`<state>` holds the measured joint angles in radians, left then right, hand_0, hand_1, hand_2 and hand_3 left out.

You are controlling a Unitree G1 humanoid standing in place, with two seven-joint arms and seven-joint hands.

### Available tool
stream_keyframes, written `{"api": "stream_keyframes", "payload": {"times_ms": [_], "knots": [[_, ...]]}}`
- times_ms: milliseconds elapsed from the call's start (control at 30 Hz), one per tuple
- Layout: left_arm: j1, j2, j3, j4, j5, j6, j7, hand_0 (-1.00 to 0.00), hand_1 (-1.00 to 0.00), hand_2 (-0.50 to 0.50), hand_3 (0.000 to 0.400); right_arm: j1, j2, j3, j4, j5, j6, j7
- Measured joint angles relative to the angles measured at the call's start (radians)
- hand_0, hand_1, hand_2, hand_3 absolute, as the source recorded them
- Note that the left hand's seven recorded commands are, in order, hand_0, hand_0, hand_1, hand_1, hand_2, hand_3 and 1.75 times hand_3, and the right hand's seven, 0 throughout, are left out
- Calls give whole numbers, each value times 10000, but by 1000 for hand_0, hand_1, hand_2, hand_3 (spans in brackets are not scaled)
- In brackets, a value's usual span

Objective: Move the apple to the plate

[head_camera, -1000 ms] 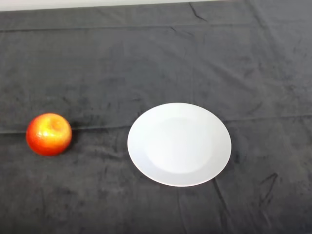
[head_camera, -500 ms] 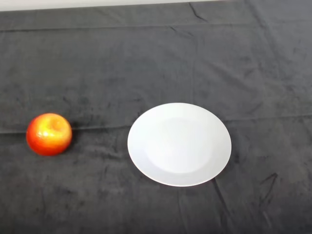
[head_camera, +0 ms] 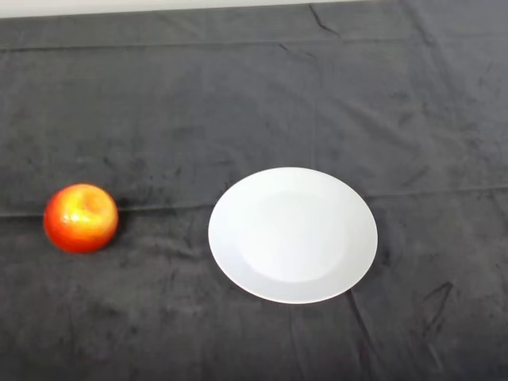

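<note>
place: looks like a staged test bench, lab-ish, not anyone's kitchen | why: whole table [head_camera: 262,95] wrapped in dark wrinkled cloth [head_camera: 397,333] | props: just one white plate [head_camera: 238,262] and one red-orange apple [head_camera: 81,218], well apart | background: thin pale strip along the top edge, can't tell what

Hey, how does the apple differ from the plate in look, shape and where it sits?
The apple is red and orange with a yellow patch; the plate is plain white. The apple is round and stands tall, while the plate is flat and wide. The apple sits at the left, the plate near the middle, apart from it. Both rest on the dark cloth.
</note>
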<state>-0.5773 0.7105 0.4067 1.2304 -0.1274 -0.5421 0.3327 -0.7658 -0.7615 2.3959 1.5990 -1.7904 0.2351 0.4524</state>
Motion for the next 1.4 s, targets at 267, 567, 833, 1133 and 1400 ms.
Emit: {"api": "stream_keyframes", "payload": {"times_ms": [267, 567, 833, 1133, 1400], "knots": [[-42, -834, -433, -186, 444, 27, -263, 0, 0, 0, 0, 0, 0, 0, 0, 0, 4, 0], [-34, -1442, -1052, -1546, 727, 283, -697, 0, 0, 0, 0, 0, 0, -1, 0, 0, -2, 0], [91, -2244, -1721, -2915, 1118, 793, -711, 0, 0, 0, 0, 0, -1, -1, 0, 0, 0, 0], [595, -2938, -2424, -4151, 1141, 1404, -1127, 0, 0, 0, 0, 0, 0, -1, 0, 0, -1, 0], [1073, -3134, -3029, -4731, 1216, 1846, -1583, 0, 0, 0, 0, 0, -1, -1, 0, 0, -3, 0]]}}
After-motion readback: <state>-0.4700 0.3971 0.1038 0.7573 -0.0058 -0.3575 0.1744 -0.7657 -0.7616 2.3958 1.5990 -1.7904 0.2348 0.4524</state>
